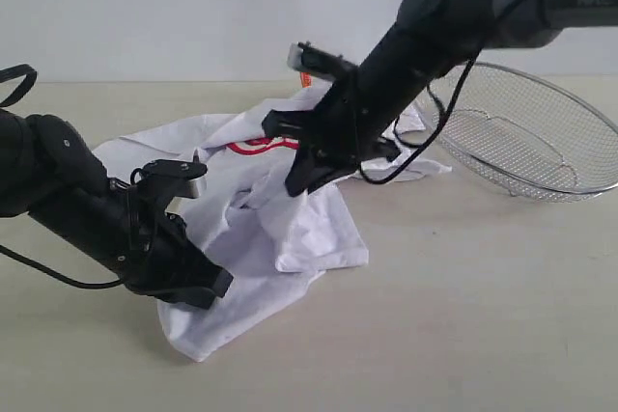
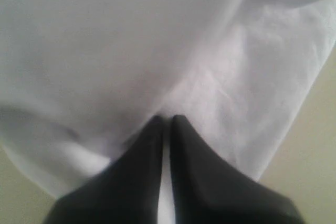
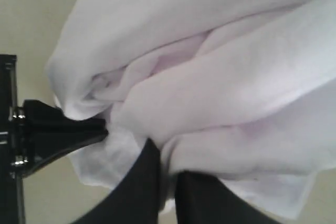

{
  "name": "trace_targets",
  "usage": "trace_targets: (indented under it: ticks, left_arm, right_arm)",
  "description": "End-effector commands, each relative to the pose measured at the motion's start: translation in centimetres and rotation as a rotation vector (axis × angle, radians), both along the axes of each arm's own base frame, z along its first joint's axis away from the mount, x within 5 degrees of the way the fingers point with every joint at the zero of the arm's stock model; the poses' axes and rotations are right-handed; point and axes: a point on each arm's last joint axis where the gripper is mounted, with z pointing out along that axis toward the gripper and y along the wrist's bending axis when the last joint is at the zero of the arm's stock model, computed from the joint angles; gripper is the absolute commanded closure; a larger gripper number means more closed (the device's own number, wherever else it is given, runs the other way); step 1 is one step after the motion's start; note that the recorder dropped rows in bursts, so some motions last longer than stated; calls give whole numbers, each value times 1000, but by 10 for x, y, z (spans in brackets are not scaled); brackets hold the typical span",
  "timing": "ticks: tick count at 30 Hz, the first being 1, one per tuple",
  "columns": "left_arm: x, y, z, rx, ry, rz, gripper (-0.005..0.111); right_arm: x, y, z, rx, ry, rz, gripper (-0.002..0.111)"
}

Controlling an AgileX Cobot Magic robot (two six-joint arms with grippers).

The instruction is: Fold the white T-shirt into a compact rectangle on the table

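The white T-shirt (image 1: 280,219) lies crumpled on the table (image 1: 463,315), with a strip of its red lettering (image 1: 261,146) showing and the orange neck tag (image 1: 305,79) behind the right arm. My left gripper (image 1: 217,285) is low at the shirt's near-left edge, its jaws closed on a thin layer of white cloth (image 2: 210,93); the left gripper (image 2: 166,121) shows fabric in the narrow gap. My right gripper (image 1: 297,183) is above the shirt's middle, pinching a raised bunch of fabric (image 3: 210,103); the right gripper (image 3: 167,153) has cloth squeezed between its fingers.
A silver wire-mesh basket (image 1: 526,142) sits at the back right, close to the right arm's forearm. Black cables hang from the right arm over the shirt. The left arm lies low across the table's left side.
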Motion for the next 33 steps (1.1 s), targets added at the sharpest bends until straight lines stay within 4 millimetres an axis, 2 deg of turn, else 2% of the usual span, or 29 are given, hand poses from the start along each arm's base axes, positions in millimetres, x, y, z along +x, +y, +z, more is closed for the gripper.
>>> trace_targets:
  ticks: [1, 5, 8, 14, 21, 27, 33]
  left_arm:
    - [1, -1, -1, 1, -4, 0, 102]
    - [1, -1, -1, 0, -2, -1, 102]
    - [0, -1, -1, -3, 8, -5, 102]
    - [-1, -1, -2, -3, 13, -9, 102]
    - [-1, -1, -2, 2, 8, -22, 102]
    - [-1, -1, -2, 2, 8, -22, 102]
    - [0, -1, -2, 7, -6, -20, 102]
  right_arm:
    - [-10, -30, 58, -263, -198, -39, 108]
    - [-21, -51, 92, -431, -309, -75, 108]
    - [-27, -65, 107, -563, -353, -74, 108]
    - [-28, -87, 112, -816, -374, -58, 108]
    - [-22, -104, 112, -805, -377, -123, 108]
    - [-31, -88, 116, -672, -342, -133, 108]
    - [-55, -50, 138, -484, -380, -44, 108]
